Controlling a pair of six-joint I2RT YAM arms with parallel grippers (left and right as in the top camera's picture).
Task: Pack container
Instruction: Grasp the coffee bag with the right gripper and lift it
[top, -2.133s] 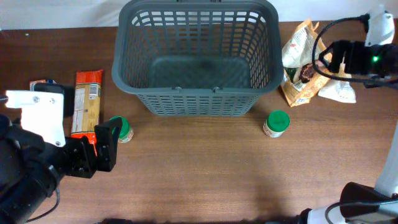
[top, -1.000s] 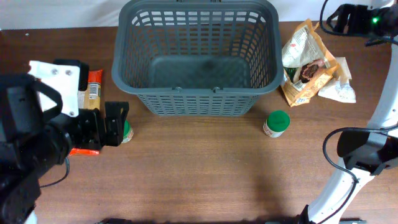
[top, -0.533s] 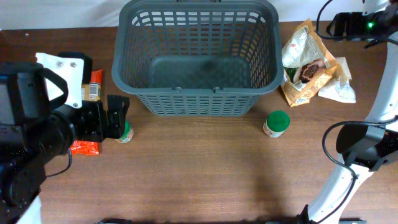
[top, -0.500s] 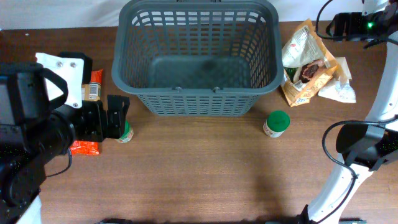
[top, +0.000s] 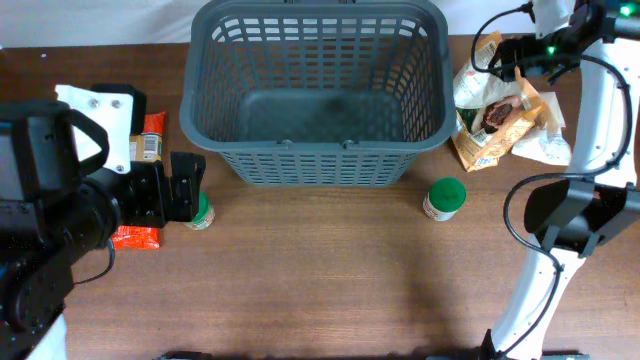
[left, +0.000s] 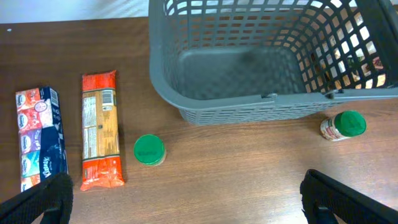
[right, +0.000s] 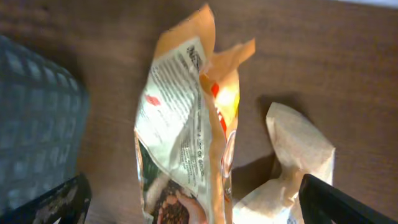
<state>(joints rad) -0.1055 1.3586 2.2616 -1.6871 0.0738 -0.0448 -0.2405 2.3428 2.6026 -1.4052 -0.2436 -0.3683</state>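
Observation:
The container (top: 315, 165) is a dark grey slotted basket at the table's far middle, with nothing inside. It also shows in the left wrist view as the container (left: 267, 102). My left gripper (top: 192, 188) hovers open beside a green-lidded jar (top: 204, 213), well above the table, with the jar (left: 149, 150) ahead of its wide fingers (left: 43, 202). My right gripper (top: 508, 60) hangs open above an orange-and-white snack bag (top: 488, 100). In the right wrist view the snack bag (right: 186, 124) lies between the spread fingertips (right: 342, 202), untouched.
An orange pasta packet (left: 101, 127) and a blue tissue pack (left: 37, 134) lie left of the basket. A second green-lidded jar (top: 444, 198) stands in front of its right corner. A white paper bag (top: 545, 145) rests against the snack bag.
My right gripper has swung left and down from the far right corner to above the snack bag. The left arm edged toward the jar a second ago and has held still since.

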